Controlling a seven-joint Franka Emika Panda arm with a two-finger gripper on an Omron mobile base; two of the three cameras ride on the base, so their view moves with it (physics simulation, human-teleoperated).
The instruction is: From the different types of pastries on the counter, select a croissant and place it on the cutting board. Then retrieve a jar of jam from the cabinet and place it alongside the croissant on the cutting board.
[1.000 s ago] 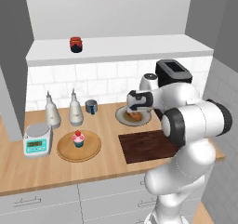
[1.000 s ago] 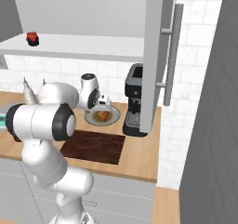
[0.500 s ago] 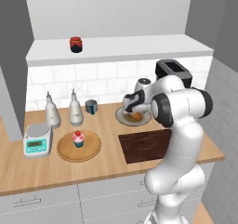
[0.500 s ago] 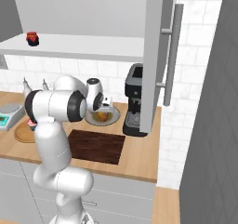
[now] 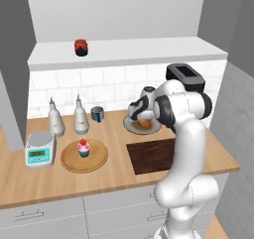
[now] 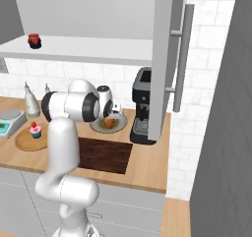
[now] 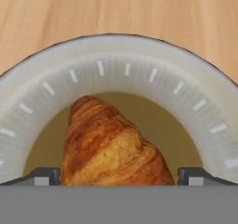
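The tool [image 7: 119, 175] has dropped onto the croissant [image 7: 109, 146] (on its plate [image 7: 139, 69]), fingers wide astride it.

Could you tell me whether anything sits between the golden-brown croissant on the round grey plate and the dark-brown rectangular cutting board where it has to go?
Nothing visible does. The golden-brown croissant lies on the round grey plate, with the gripper astride it. The dark-brown rectangular cutting board lies just in front of the plate, with only bare light-wood counter between them.
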